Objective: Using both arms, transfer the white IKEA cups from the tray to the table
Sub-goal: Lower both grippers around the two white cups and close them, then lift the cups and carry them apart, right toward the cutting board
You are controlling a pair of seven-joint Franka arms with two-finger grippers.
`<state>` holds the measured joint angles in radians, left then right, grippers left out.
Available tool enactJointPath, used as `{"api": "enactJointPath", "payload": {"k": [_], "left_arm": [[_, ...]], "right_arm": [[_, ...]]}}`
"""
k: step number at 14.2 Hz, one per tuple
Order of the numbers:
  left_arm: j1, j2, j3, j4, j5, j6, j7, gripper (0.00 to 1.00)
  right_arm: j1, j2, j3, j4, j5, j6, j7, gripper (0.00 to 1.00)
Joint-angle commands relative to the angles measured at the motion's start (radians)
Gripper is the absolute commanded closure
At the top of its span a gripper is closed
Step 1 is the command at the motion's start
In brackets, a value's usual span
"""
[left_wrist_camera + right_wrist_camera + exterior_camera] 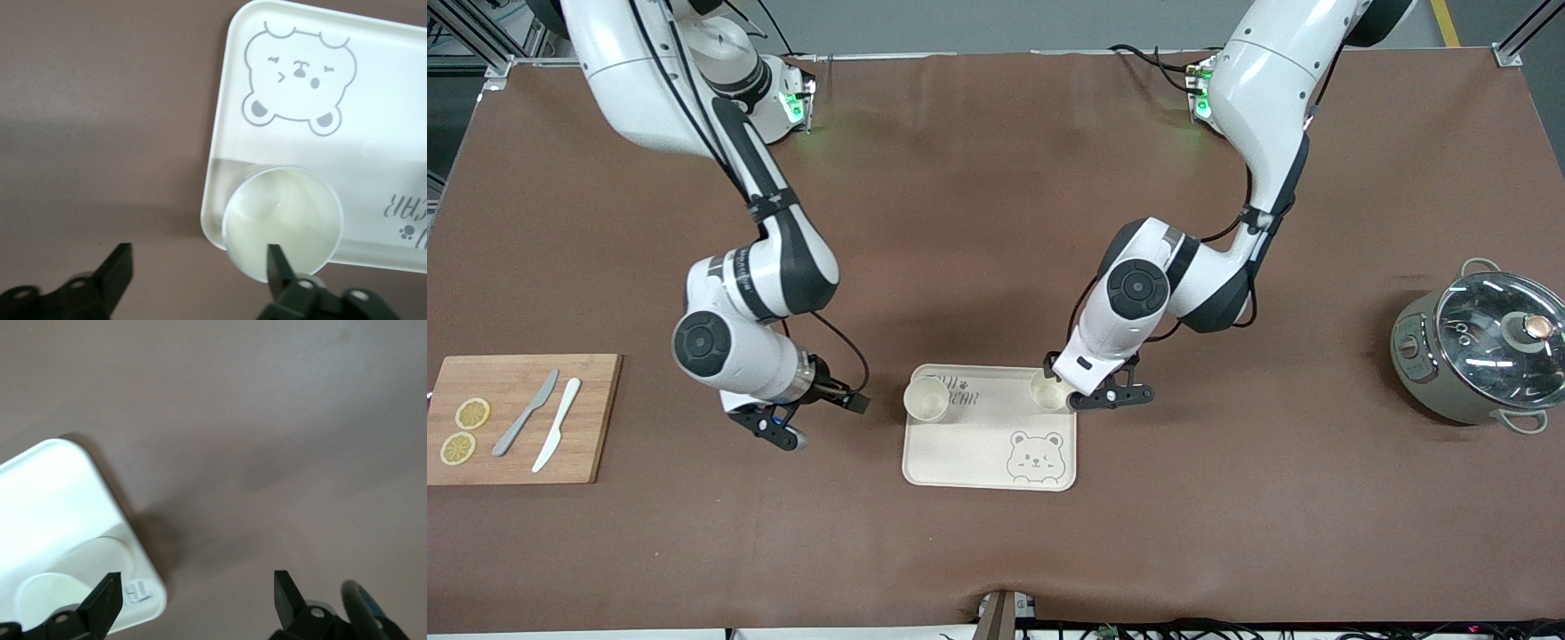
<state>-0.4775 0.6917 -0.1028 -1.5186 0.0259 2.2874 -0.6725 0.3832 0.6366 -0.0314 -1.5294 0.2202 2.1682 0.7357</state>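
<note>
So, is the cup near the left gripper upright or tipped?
Upright: the cup stands on the tray corner, round mouth facing up, empty inside.

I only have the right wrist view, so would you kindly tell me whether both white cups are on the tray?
Observer: Yes. The first cup stands in the tray corner toward the right arm's end, the second cup in the corner toward the left arm's end.
Operator: Thank you. Where is the left end effector?
Observer: The left end effector is open at the second cup, one fingertip over its rim.
Operator: What lies near my right end effector?
Observer: The right end effector is open over bare table beside the tray. A wooden board lies farther toward the right arm's end.
</note>
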Motion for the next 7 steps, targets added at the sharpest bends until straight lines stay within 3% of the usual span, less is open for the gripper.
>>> {"api": "enactJointPath", "payload": {"k": [1,4,7], "left_arm": [[-0.007,0.026,0.003,0.029,0.011,0.036,-0.027,0.23],[-0.007,0.045,0.003,0.031,0.011,0.075,-0.027,0.35],[-0.009,0.06,0.003,0.034,0.011,0.084,-0.027,0.57]], "right_arm": [[0.057,0.04,-0.01,0.021,0.016,0.073,0.066,0.0],[0.078,0.052,-0.01,0.021,0.019,0.105,0.174,0.0],[0.112,0.064,-0.01,0.021,0.014,0.122,0.179,0.0]]}}
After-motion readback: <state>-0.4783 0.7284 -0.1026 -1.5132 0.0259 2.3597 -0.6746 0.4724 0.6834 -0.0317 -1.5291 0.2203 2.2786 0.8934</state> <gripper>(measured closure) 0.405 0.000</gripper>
